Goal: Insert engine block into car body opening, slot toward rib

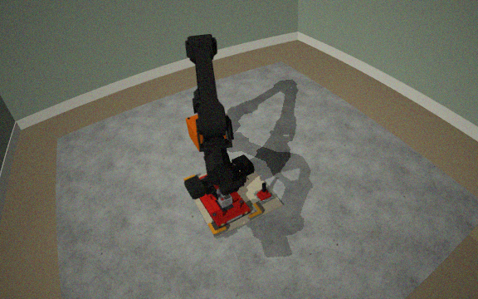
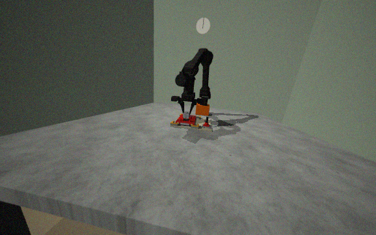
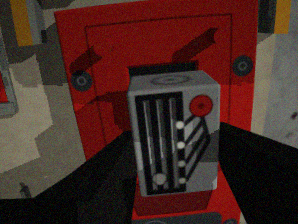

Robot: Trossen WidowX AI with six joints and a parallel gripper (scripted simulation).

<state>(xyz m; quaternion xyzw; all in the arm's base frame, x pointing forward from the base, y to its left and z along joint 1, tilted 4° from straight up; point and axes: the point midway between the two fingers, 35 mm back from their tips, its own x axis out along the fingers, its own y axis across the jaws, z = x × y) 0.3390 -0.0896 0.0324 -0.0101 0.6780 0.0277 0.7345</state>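
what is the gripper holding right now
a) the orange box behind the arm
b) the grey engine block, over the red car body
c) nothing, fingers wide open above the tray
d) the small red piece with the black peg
b: in the wrist view the gripper has its dark fingers on either side of the grey engine block, with the red car body under it.
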